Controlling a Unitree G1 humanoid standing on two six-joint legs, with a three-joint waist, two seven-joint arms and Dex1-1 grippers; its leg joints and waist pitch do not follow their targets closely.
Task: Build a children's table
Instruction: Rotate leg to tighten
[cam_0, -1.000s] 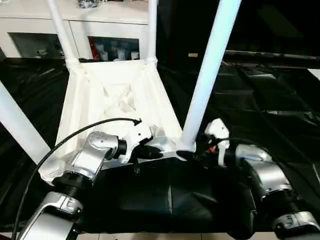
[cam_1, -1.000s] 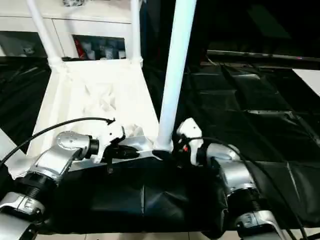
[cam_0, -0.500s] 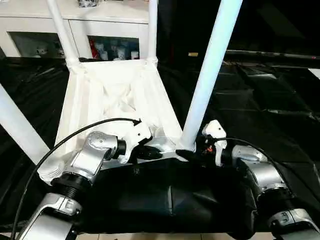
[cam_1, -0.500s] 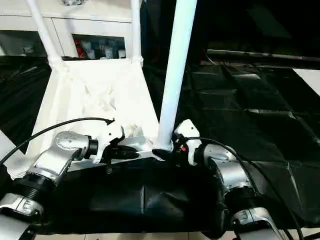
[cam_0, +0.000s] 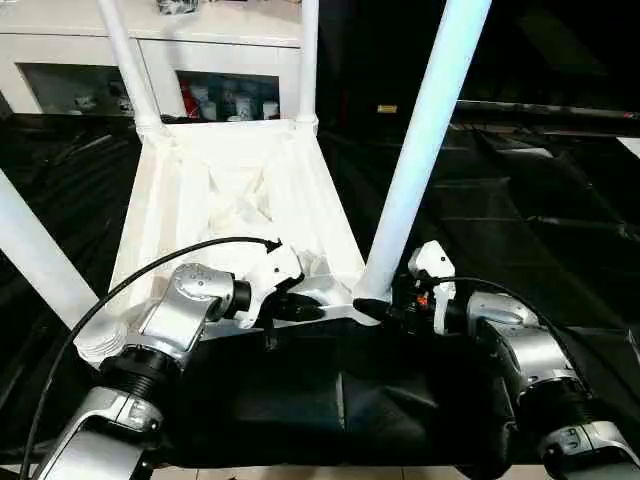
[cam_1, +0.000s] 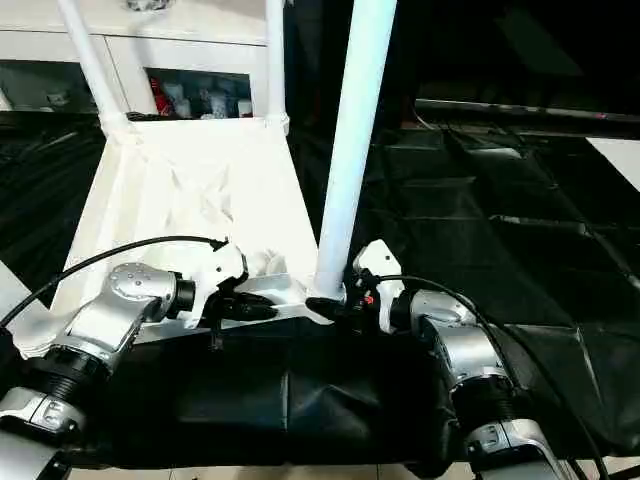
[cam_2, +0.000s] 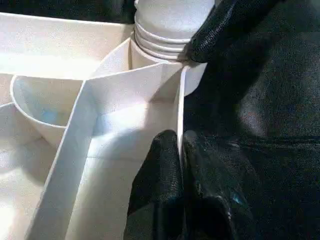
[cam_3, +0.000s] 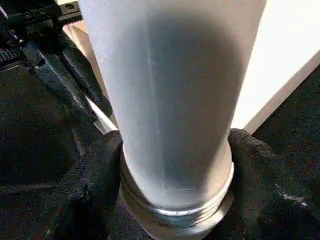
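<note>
The children's table lies upside down: its white ribbed tabletop (cam_0: 230, 190) rests on the black cloth with four white legs standing up from the corner sockets. My left gripper (cam_0: 300, 308) is shut on the thin near rim wall, which its fingers (cam_2: 165, 170) pinch close to the near right socket. My right gripper (cam_0: 385, 305) reaches in from the right and grips the base of the near right leg (cam_0: 420, 150). In the right wrist view, its black fingers (cam_3: 95, 185) press both sides of that leg (cam_3: 170, 100) just above the threaded end.
Two far legs (cam_0: 128, 60) (cam_0: 307, 55) and the near left leg (cam_0: 35, 250) rise around the tabletop. A white glass-door cabinet (cam_0: 230, 40) stands behind. The black-draped table (cam_0: 520, 190) stretches to the right, its front edge just below my forearms.
My right gripper's fingers have closed in on the base of the near right leg. The left gripper has kept its hold on the rim.
</note>
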